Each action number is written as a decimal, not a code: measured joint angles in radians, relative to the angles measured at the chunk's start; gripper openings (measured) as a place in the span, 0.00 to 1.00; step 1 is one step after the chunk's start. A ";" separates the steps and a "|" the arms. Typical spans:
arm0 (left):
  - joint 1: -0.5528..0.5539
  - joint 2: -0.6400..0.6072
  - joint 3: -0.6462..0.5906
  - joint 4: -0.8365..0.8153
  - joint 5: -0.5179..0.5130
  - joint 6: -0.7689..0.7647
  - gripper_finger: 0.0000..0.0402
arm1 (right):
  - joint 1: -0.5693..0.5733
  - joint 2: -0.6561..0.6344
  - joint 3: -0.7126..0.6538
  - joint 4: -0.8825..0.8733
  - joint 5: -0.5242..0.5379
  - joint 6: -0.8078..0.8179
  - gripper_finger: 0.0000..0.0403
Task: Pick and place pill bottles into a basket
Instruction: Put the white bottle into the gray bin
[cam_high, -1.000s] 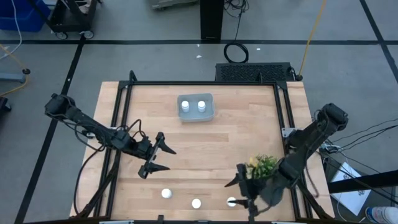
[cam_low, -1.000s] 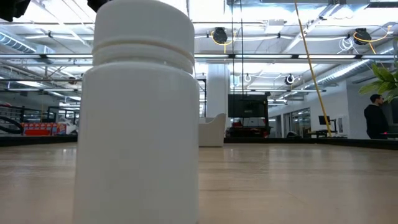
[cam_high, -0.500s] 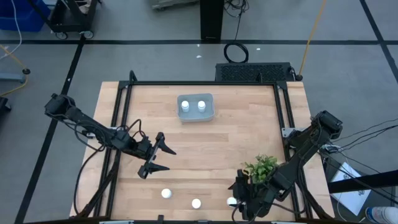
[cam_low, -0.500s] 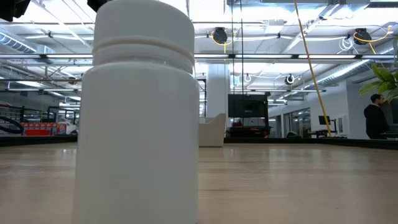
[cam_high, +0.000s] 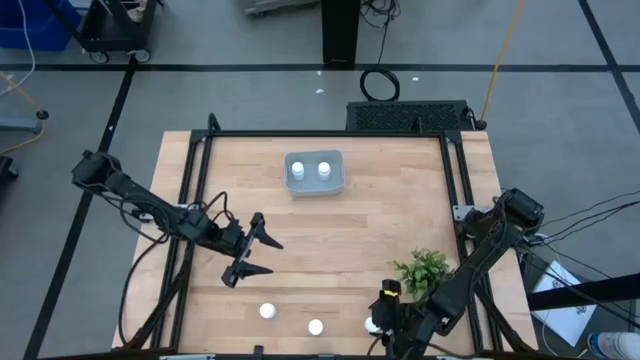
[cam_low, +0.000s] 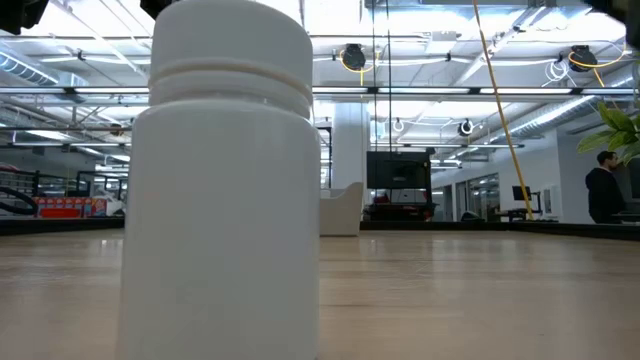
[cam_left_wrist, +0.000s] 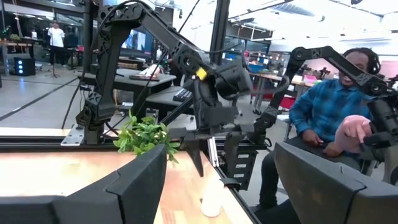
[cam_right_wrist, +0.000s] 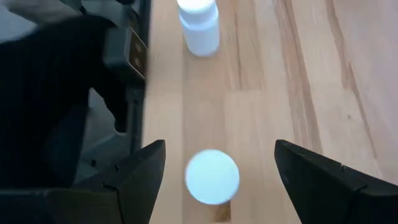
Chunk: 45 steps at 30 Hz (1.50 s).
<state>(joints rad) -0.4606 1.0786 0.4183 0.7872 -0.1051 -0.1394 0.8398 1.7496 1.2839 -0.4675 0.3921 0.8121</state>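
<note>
My right end effector (cam_right_wrist: 214, 165) hangs spread over the bottle (cam_right_wrist: 212, 176) at the counter's (cam_high: 380, 210) five o'clock, ready to straddle it.

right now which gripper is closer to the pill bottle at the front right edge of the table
Right. The right gripper hangs directly over that pill bottle, open fingers either side of its cap. The left gripper waits open well off to the left, nearer the table's middle.
</note>
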 joint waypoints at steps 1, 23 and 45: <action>0.000 0.000 0.000 0.000 0.000 0.000 0.74 | 0.000 0.007 0.000 -0.003 -0.001 0.005 0.74; 0.000 0.000 0.000 -0.006 0.000 0.001 0.74 | 0.024 0.013 -0.094 0.109 0.024 0.089 0.74; 0.000 0.000 0.000 -0.009 -0.001 0.004 0.74 | 0.039 0.015 -0.189 0.278 0.013 0.096 0.74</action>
<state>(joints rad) -0.4606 1.0786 0.4184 0.7780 -0.1062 -0.1352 0.8791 1.7648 1.0949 -0.1894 0.4053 0.9081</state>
